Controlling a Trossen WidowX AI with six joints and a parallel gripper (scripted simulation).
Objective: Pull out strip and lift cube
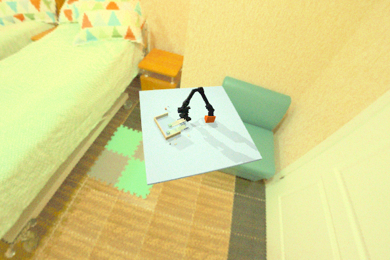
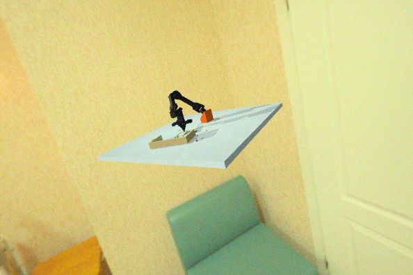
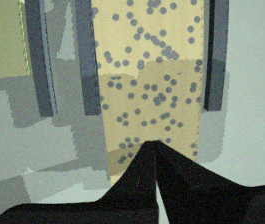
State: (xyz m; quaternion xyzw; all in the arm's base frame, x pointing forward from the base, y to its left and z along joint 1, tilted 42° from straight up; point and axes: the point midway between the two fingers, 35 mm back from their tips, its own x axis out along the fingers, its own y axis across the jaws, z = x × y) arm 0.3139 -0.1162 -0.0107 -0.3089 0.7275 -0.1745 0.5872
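My gripper [image 1: 187,120] [image 2: 184,130] [image 3: 151,147] is shut, with nothing seen between its fingertips. The tips are over the near end of a pale yellow strip with dark dots [image 3: 148,45] [image 1: 178,122], which lies between dark rails. A second strip [image 1: 177,129] [image 3: 2,40] lies alongside, plain greenish yellow in the wrist view. A small green cube [image 1: 170,125] is at the far end of the first strip, and another green cube [image 1: 168,132] is at that of the second. No label is readable, and breaks in the strips cannot be made out.
A wooden tray wall [image 1: 160,129] [image 2: 170,143] runs around the strips' far ends. Dark rails [image 3: 216,60] flank the dotted strip. Several tiny pieces lie outside the wall, one of them orange [image 1: 165,108]. An orange block [image 1: 209,119] [image 2: 207,116] is at the arm's base.
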